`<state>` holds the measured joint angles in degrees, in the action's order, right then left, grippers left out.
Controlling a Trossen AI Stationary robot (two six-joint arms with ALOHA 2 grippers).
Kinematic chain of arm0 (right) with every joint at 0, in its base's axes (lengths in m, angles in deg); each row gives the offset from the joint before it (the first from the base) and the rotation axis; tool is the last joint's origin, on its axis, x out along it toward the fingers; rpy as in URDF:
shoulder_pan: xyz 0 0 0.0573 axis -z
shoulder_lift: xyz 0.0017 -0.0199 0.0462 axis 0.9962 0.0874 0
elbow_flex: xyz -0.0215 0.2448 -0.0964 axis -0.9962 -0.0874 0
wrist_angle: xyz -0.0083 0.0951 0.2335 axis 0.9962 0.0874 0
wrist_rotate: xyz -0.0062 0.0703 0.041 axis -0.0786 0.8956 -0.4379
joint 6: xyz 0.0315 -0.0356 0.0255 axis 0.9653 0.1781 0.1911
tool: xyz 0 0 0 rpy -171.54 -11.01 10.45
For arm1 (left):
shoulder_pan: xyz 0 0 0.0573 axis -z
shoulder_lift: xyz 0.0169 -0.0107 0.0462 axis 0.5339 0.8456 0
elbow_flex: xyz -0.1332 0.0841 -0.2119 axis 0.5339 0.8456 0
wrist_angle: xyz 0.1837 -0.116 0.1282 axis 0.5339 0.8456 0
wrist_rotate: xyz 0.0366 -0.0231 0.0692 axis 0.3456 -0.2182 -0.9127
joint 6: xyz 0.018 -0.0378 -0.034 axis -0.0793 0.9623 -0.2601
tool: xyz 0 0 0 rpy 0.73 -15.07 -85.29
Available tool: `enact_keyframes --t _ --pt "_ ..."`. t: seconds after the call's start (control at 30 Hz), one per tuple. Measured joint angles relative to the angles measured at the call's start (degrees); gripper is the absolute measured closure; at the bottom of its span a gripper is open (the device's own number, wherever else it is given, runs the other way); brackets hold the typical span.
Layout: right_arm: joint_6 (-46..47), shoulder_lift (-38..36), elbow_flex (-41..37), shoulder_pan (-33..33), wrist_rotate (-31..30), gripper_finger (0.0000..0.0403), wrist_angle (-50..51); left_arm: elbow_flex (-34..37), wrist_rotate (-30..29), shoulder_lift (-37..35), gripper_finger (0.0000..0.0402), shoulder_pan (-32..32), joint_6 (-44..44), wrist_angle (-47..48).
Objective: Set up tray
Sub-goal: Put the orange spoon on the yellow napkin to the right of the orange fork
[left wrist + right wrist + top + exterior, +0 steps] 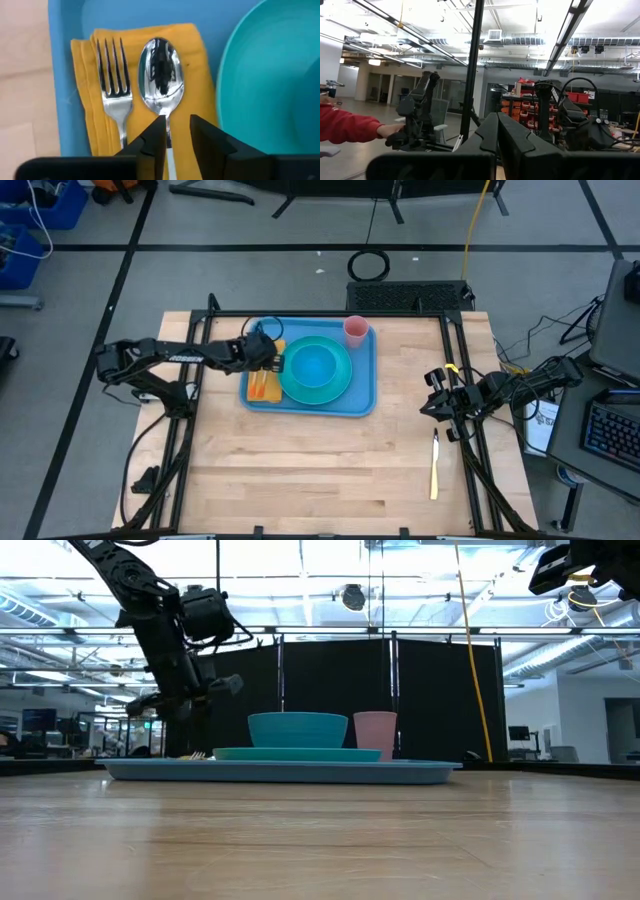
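Grey floor [260,270] with black tape lines, a black curtain [340,700] behind the tabletop [320,840], ceiling lights [570,30] and ducts [470,42] overhead.

Lighting: bright, even, from ceiling strip lights [570,25]. High view evenly lit, table [300,470] shadows faint. Low view: foreground table soft, backlit arm dark. Left wrist view: glare and dark reflection on spoon [161,70] bowl; fingers [150,142] at 6 o'clock blurred.

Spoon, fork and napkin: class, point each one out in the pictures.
spoon [161,65], left wrist view, middle of its bowl.
fork [114,75], left wrist view, its tines.
napkin [197,65], left wrist view, bare cloth beside the spoon.
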<state>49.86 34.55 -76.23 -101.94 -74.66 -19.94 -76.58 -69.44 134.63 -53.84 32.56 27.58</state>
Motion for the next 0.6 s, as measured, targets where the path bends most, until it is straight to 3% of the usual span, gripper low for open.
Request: enact_keyframes --t 0.27,0.6 --pt "0.0 0.0 0.0 0.0 0.0 0.0399 -0.1 0.0 6.5 -0.1 0.0395 -4.4 -5.8 -7.3" --pt "0.0 0.0 0.0 0.0 0.0 0.0399 0.0 0.0 16.0 -0.1 0.0394 -11.0 -9.1 -10.3"
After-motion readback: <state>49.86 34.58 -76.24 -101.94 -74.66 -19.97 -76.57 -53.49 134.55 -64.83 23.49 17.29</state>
